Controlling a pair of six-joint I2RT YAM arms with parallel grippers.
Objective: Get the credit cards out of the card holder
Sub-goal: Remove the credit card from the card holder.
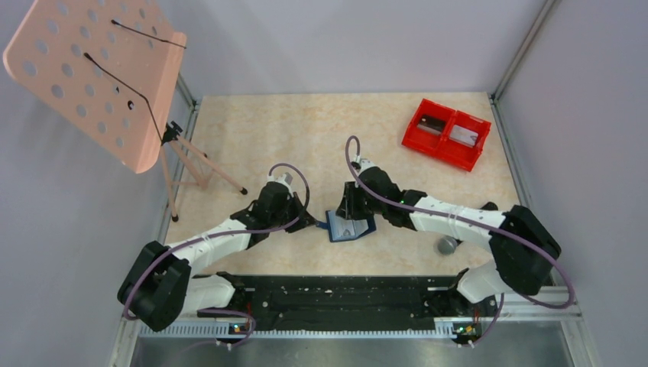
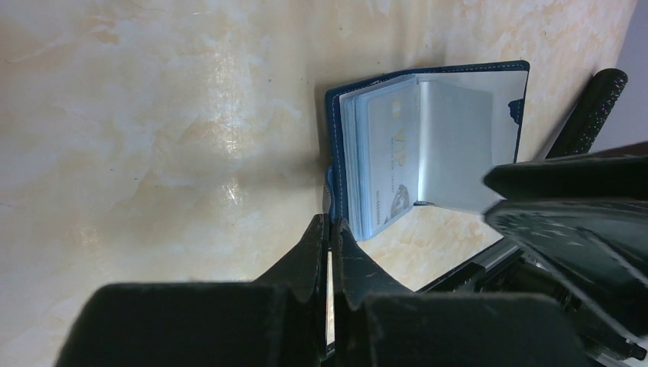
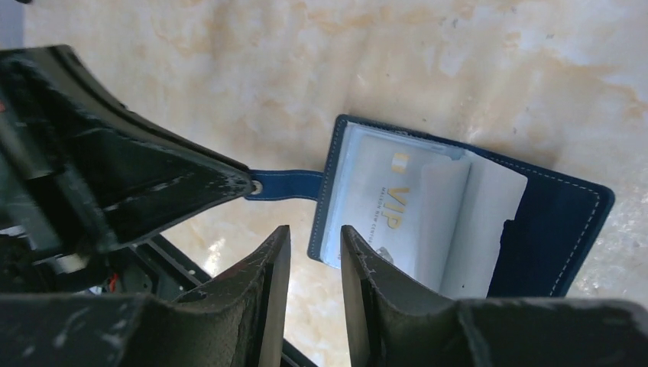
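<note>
The navy card holder (image 1: 350,228) lies open on the marble table, pale inner faces up. A pale credit card (image 3: 386,191) printed with a gold "VIP" sits in a clear pocket, also seen in the left wrist view as the card (image 2: 391,157). My left gripper (image 2: 331,222) is shut on the holder's blue strap (image 3: 286,185) at its left side. My right gripper (image 3: 315,229) hovers over the holder's back left corner, open, with nothing between its fingers. In the top view the left gripper (image 1: 312,222) and right gripper (image 1: 352,212) flank the holder.
A red two-compartment bin (image 1: 446,134) stands at the back right with flat grey items inside. A grey ball (image 1: 445,245) lies by the right arm. A pink perforated stand (image 1: 99,73) on a tripod occupies the back left.
</note>
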